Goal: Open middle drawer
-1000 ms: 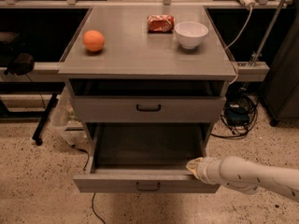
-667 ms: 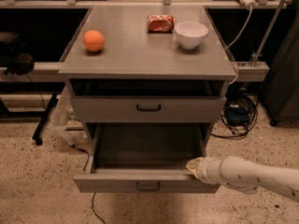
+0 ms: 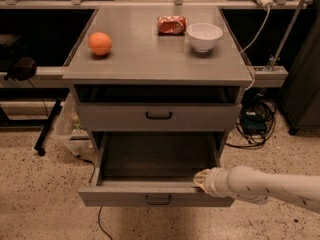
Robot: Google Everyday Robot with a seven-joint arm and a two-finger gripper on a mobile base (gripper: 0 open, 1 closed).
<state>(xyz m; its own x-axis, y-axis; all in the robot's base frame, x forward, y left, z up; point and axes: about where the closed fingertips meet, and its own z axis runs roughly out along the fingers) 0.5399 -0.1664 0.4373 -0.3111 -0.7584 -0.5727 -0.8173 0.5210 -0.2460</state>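
Note:
The grey cabinet stands in the middle of the camera view. Its middle drawer is pulled far out towards me, and its dark inside shows nothing in it. Its small black bar handle is on the front. My gripper is at the top rim of this drawer's front, near its right end, with my white arm reaching in from the lower right. The uppermost drawer sits above, with a dark gap over its front. The lowest drawer is hidden under the pulled-out one.
On the cabinet top lie an orange, a red packet and a white bowl. Cables and a black box lie on the floor at the right. A dark stand leg is at the left.

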